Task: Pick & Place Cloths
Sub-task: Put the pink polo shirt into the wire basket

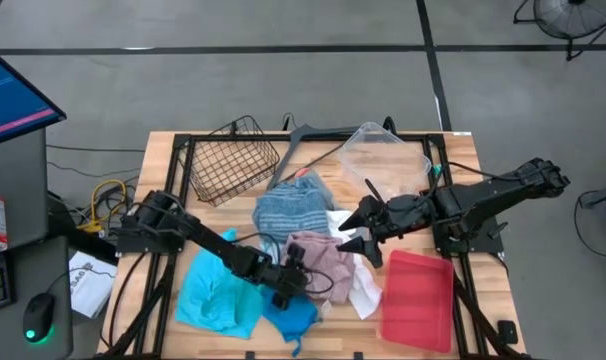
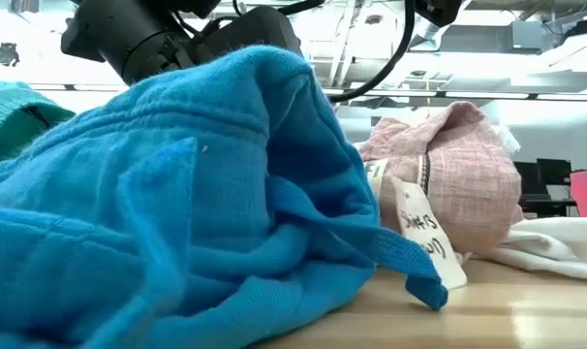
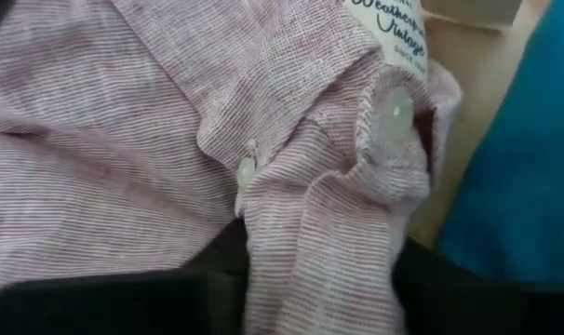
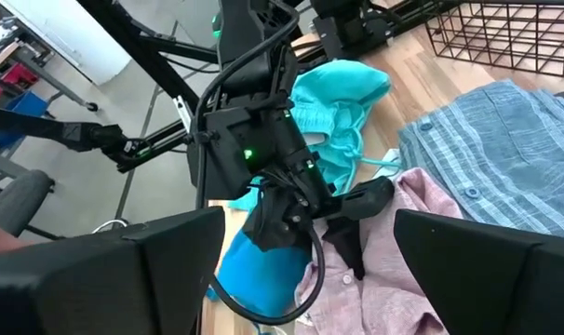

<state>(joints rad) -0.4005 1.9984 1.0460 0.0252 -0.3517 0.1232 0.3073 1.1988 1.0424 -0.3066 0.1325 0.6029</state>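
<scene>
Left hand (image 1: 301, 268) of ours pinches the pink shirt (image 1: 321, 258) beside the blue cloth (image 1: 288, 318) on the table (image 1: 163, 165), while our right hand (image 1: 355, 228) hovers open above.

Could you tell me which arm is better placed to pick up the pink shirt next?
The left. Its hand is already at the pink shirt, with fabric bunched between its fingers in the left wrist view. The right hand hovers open beside it.

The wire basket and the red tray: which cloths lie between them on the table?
In the high view, the blue-white striped cloth and the pink cloth lie between the wire basket and the red tray.
</scene>
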